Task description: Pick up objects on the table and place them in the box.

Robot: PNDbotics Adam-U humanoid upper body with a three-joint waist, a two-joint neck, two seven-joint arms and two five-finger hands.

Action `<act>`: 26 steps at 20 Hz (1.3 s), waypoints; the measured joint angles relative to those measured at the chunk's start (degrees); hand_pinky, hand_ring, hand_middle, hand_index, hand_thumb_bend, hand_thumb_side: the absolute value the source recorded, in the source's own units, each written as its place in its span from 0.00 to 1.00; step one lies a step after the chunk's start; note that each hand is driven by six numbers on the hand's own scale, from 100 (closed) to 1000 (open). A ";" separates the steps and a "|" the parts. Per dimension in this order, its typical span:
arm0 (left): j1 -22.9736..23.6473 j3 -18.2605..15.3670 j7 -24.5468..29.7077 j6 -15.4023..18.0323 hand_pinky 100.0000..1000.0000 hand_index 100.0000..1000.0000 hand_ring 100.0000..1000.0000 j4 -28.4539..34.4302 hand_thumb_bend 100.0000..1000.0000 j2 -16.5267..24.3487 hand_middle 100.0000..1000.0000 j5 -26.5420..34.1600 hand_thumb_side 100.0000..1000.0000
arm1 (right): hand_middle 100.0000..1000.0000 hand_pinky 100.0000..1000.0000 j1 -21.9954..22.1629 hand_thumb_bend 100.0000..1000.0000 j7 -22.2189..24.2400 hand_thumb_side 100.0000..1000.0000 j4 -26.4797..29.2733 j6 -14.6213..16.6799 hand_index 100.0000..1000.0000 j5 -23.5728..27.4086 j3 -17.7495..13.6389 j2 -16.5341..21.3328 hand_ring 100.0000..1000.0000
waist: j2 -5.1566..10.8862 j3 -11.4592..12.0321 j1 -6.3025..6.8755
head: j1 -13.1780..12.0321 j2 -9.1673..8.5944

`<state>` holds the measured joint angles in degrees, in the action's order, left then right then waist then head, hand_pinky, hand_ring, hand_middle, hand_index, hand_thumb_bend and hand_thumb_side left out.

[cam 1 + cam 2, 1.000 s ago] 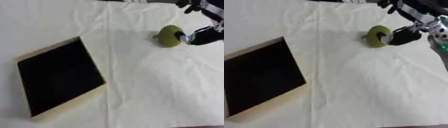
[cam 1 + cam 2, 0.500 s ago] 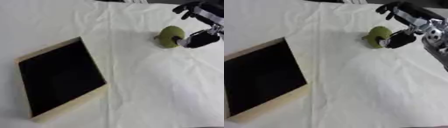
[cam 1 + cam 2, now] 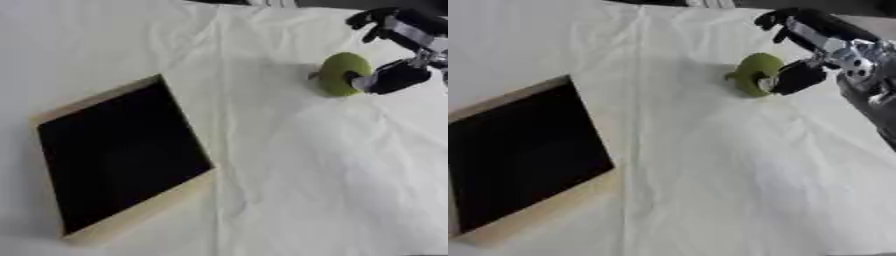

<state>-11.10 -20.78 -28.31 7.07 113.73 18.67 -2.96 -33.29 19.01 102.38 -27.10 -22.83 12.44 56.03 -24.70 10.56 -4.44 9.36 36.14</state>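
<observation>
A round green object (image 3: 339, 73) is seen at the far right of the desk (image 3: 289, 165), which is covered by a white cloth, and the right robot hand (image 3: 802, 75) is above its right side. The thumb hovers over the object's near right face while the fingers (image 3: 779, 19) are spread open clear of it, so the object is not pinched between them. The box (image 3: 118, 157), black inside with a pale wooden rim, is set well apart at the left.

Green rounded object (image 3: 339, 73), small stem on its left side, far right on the white cloth, partly hidden by a dark thumb. Shallow box (image 3: 121, 159), pale wooden rim, black inside, lying askew well apart at left.
</observation>
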 measured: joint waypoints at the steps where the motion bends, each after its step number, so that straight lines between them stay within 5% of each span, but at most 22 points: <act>1: 0.00 0.04 0.00 0.00 0.44 0.68 0.42 0.00 0.22 0.00 0.49 0.00 0.53 | 0.86 0.87 -0.01 0.25 0.12 0.00 -0.67 0.13 0.94 -0.25 0.06 -0.16 0.81 | 0.00 0.00 -0.02 | -0.01 0.00; 26: -0.10 0.09 0.21 -0.17 0.44 0.68 0.42 0.00 0.21 -0.62 0.50 0.20 0.54 | 0.87 0.87 -5.32 0.25 3.18 0.00 -18.08 3.56 0.95 -5.02 2.28 -5.13 0.84 | -0.35 0.53 -0.13 | 0.10 -0.54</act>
<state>-11.20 -20.69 -28.10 6.90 113.73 18.05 -2.76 -38.61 22.19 84.30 -23.55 -27.86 14.72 50.90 -25.05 11.09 -4.56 9.45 35.60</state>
